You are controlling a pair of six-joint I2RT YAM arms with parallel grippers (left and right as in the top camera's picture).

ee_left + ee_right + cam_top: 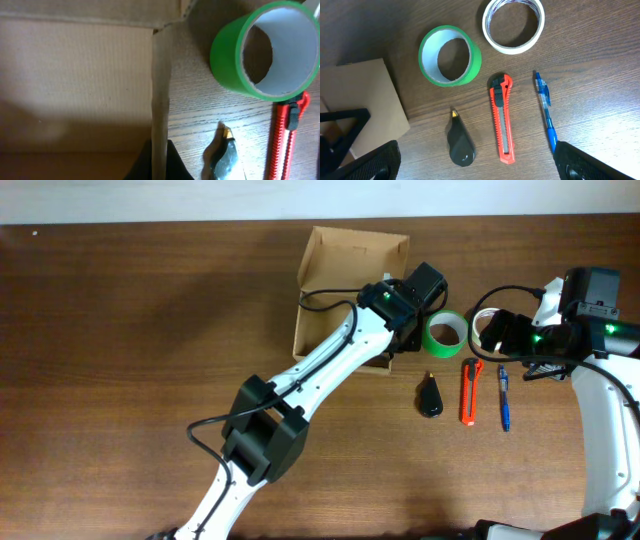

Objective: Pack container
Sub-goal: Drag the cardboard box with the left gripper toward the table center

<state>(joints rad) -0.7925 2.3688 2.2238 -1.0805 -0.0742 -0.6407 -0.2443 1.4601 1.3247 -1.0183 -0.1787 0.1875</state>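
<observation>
Open tan container (345,265) sits far-centre on the table (150,330). The left gripper (159,169), fingertips mostly cut off, pinches its right wall. The right gripper (480,165) hangs wide and empty, partly hiding the white tape roll (512,50) from overhead.

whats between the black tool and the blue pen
The red box cutter lies between the black tool and the blue pen, apart from both. The right wrist view shows it best.
</observation>
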